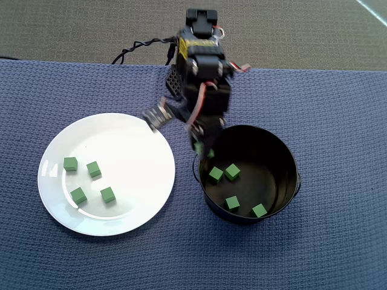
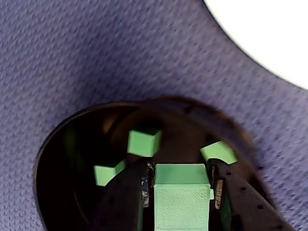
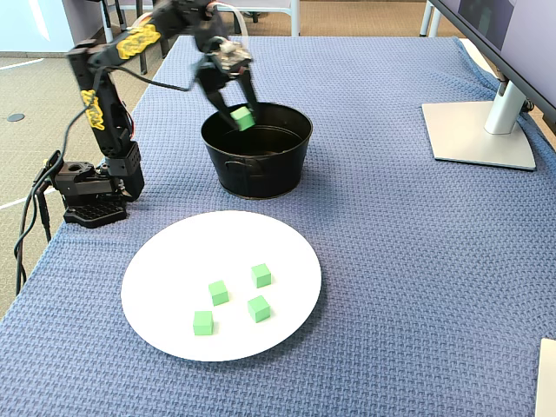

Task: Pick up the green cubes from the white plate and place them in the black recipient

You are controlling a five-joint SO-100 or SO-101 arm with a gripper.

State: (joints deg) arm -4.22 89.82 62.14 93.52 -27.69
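My gripper (image 3: 241,113) is shut on one green cube (image 2: 182,192) and hangs over the far-left rim of the black recipient (image 3: 256,169). In the wrist view the held cube fills the gap between both black fingers (image 2: 125,197), with the pot's opening (image 2: 53,144) right below. Several green cubes (image 1: 232,172) lie on the pot's floor. The white plate (image 1: 133,139) sits to the pot's left in the overhead view, with several green cubes (image 1: 93,168) grouped on its left half. In the overhead view the gripper (image 1: 204,148) mostly hides the held cube.
A blue woven cloth (image 1: 326,90) covers the table. The arm's base (image 3: 91,195) stands at the table's left edge in the fixed view, trailing cables (image 1: 139,48). A monitor stand (image 3: 482,130) sits at the far right.
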